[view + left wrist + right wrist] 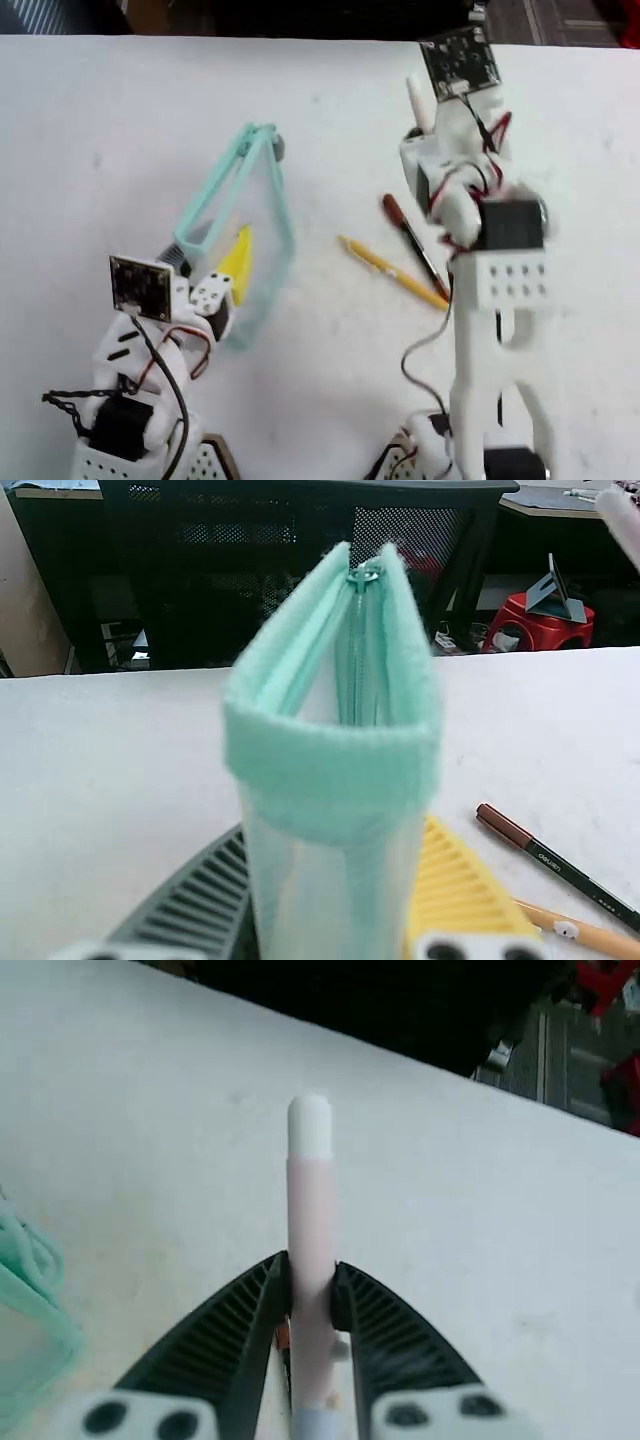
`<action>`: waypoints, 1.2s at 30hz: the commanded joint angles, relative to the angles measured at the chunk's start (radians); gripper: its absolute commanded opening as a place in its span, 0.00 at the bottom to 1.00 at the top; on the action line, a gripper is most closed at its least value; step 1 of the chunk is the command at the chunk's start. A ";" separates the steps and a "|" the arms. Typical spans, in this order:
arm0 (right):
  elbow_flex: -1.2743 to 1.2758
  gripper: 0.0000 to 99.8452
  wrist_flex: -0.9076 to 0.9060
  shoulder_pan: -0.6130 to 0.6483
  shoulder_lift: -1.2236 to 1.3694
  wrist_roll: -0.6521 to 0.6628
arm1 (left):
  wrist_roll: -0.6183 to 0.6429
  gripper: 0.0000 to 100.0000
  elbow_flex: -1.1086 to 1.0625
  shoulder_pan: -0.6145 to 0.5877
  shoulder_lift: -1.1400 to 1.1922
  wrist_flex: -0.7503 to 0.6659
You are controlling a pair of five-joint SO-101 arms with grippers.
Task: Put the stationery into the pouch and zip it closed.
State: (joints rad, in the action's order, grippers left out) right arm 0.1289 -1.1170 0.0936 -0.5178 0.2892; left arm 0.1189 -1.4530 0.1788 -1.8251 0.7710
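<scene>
White table (100,120), left end effector (330,885) gripping pouch (330,750), yellow pencil (395,272) nearby

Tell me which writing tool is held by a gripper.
The pink pen, in the right gripper; the brown pen and the yellow pencil lie on the table.

The flat white table (100,120) is carrying a mint-green zip pouch with clear sides (330,755) and, lying close together near it, a slim brown-capped dark pen (413,245) and a yellow pencil (392,270).
</scene>
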 commanded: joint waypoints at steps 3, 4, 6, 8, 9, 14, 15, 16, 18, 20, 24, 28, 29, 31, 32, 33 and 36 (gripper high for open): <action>-0.035 0.02 0.002 0.027 -0.189 0.000 | 0.005 0.17 0.011 0.008 -0.005 -0.009; -0.035 0.03 0.002 0.039 -0.219 0.000 | 0.005 0.17 0.011 0.008 -0.005 -0.009; -0.035 0.05 0.002 0.073 -0.274 0.000 | 0.005 0.17 0.011 0.008 -0.005 -0.009; -0.035 0.07 0.002 0.111 -0.329 0.000 | 0.005 0.17 0.011 0.008 -0.005 -0.009; -0.035 0.07 0.002 0.130 -0.358 0.000 | 0.005 0.17 0.011 0.010 -0.005 -0.009; -0.035 0.06 0.001 0.226 -0.490 0.000 | 0.005 0.17 0.011 0.010 -0.005 -0.011; -0.034 0.05 -0.001 0.240 -0.509 0.000 | 0.005 0.17 0.011 0.010 -0.005 -0.011; -0.032 0.03 -0.001 0.252 -0.522 0.000 | -0.005 0.17 0.011 0.012 -0.005 -0.011; -0.029 0.02 -0.004 0.263 -0.542 0.000 | -0.044 0.17 0.011 0.016 -0.005 -0.012; -0.029 0.02 -0.021 0.262 -0.549 0.000 | -0.058 0.17 0.009 0.016 -0.005 -0.012; -0.020 0.02 -0.065 0.262 -0.538 0.000 | -0.058 0.17 0.009 0.016 -0.005 -0.011; 0.058 0.02 -0.065 0.262 -0.538 -0.005 | -0.058 0.17 0.011 0.016 -0.005 -0.011; 0.075 0.02 -0.054 0.263 -0.538 -0.008 | -0.058 0.17 0.011 0.018 -0.005 -0.009; 0.097 0.02 -0.002 0.263 -0.538 -0.008 | -0.058 0.17 0.011 0.019 -0.005 -0.009; 0.097 0.02 0.030 0.268 -0.538 -0.008 | -0.058 0.17 0.012 0.022 -0.005 -0.009; 0.097 0.02 0.062 0.282 -0.538 -0.008 | -0.058 0.17 0.012 0.036 -0.005 -0.008; 0.095 0.02 0.147 0.360 -0.539 -0.008 | -0.064 0.17 0.012 0.104 -0.005 0.006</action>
State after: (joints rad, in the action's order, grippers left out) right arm 0.2286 -1.0526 0.3913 -1.0595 0.2892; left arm 0.0683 -1.4530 0.2048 -1.8251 0.7710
